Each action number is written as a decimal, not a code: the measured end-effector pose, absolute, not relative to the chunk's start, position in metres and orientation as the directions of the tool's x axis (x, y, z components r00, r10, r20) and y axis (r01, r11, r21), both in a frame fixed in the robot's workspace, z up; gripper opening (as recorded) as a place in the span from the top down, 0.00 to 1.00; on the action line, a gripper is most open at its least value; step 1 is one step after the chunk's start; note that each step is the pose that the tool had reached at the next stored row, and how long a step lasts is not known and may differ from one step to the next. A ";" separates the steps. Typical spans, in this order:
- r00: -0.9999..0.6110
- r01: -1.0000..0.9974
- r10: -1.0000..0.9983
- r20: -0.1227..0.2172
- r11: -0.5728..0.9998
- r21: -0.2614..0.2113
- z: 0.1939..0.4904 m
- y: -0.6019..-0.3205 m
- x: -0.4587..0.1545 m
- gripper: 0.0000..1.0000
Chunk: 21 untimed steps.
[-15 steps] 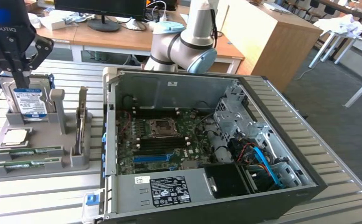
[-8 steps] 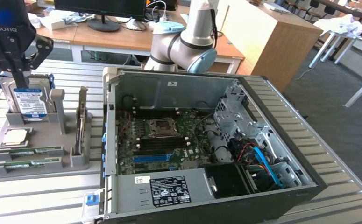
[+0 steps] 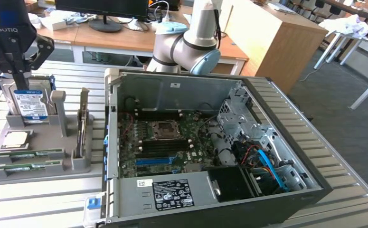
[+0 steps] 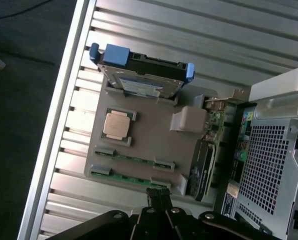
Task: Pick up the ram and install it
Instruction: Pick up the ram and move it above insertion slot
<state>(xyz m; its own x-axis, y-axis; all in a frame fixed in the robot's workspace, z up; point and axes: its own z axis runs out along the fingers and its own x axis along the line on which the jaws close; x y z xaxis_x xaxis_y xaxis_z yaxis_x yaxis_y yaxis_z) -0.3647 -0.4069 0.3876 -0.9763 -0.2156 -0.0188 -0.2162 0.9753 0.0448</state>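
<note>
Closed and empty, the hand (image 4: 158, 196) hangs above the gray tray (image 4: 150, 136) on the desk (image 4: 214, 45); the ram (image 4: 131, 178) lies in its tray slot, not yet picked up or installed.

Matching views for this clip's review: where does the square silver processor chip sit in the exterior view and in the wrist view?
Exterior view: the processor chip lies flat on the grey holder at the exterior view's left, between the upright hard drive and the ram sticks.
Wrist view: the processor chip sits in its square recess, again between hard drive and ram sticks.
Shared landmark: the blue-labelled hard drive.
</note>
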 end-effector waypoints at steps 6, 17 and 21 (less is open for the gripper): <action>-0.961 -0.277 -0.277 -0.019 0.960 0.045 0.387 -0.407 -0.365 0.90; -0.953 -0.303 -0.302 -0.019 0.952 0.045 0.387 -0.407 -0.365 0.90; -0.938 -0.347 -0.347 -0.019 0.937 0.045 0.387 -0.407 -0.365 0.90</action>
<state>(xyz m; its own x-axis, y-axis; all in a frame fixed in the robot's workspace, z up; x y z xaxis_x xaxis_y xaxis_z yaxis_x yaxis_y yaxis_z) -0.3647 -0.4070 0.3871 -0.9378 -0.3468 -0.0188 -0.3473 0.9367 0.0448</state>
